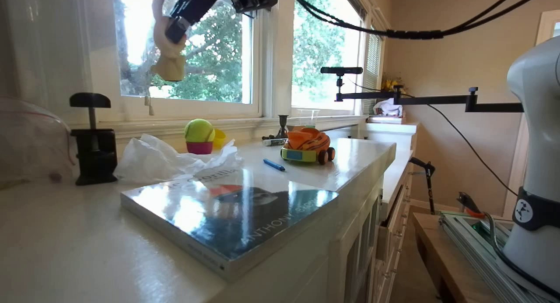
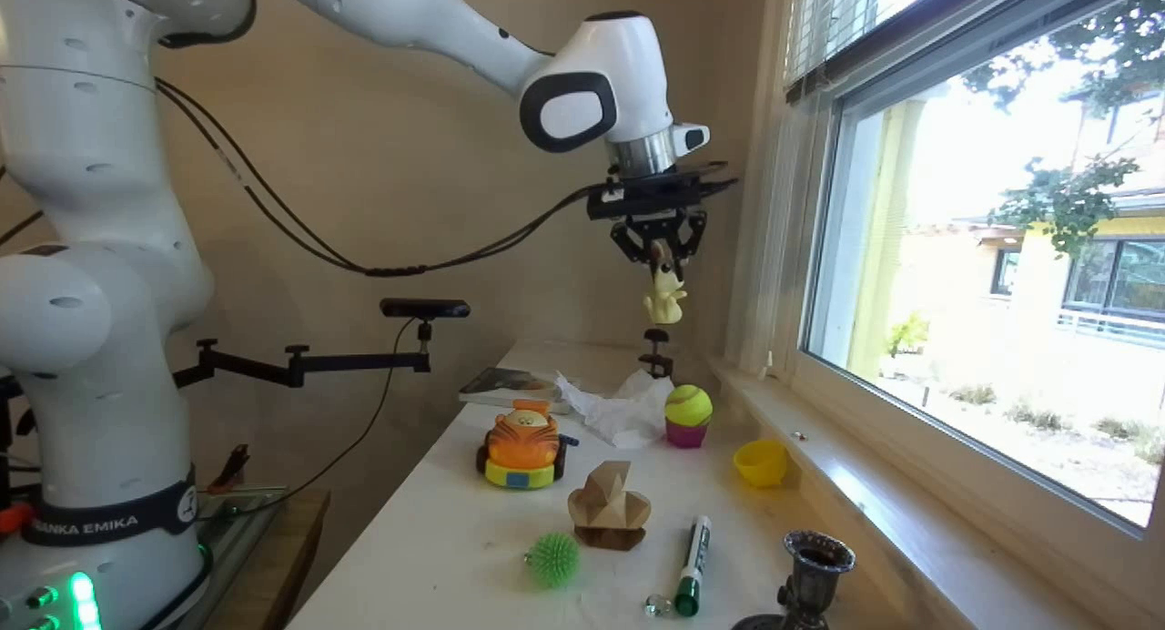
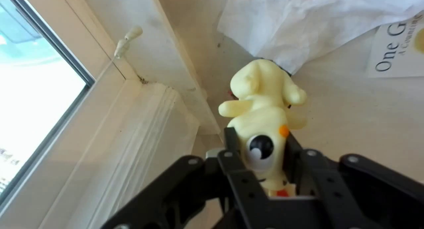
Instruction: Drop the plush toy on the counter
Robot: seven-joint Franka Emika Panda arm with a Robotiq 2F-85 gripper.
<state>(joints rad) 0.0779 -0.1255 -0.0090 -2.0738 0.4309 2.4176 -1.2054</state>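
The toy [image 3: 265, 118] is held, and held high! Its head is pinched snugly in the gripper [image 2: 667, 262], the jaws pressed against it from both sides, a big black eye caught in the wrist view, and the pale yellow body dangled beneath. In both exterior views it is suspended clear of the counter [image 2: 437, 557], well above the level of the crumpled paper [image 2: 628, 411]; in the wrist view the paper's edge is shown just beyond it.

Down below, on the window [image 2: 956, 357] side of the paper, a tennis ball [image 2: 688, 404] is seated in a pink cup [image 2: 684, 436], with a yellow cup [image 2: 761, 463] set farther off. On the paper's other side, away from the window, a book [image 1: 227, 215] is laid flat; whether paper and book are touching cannot be told. Near the paper, too, a black clamp [image 1: 94, 141] is stood upright.

And in an exterior view, in front of the paper, an orange car [image 2: 523, 448] is parked! A blue pen [image 1: 274, 164] is spotted between paper and car. Farther in front of the paper, a faceted brown figure [image 2: 610, 516], a spiky green ball [image 2: 553, 560], a candle holder [image 2: 810, 580] and a marker [image 2: 693, 566] are spread out.
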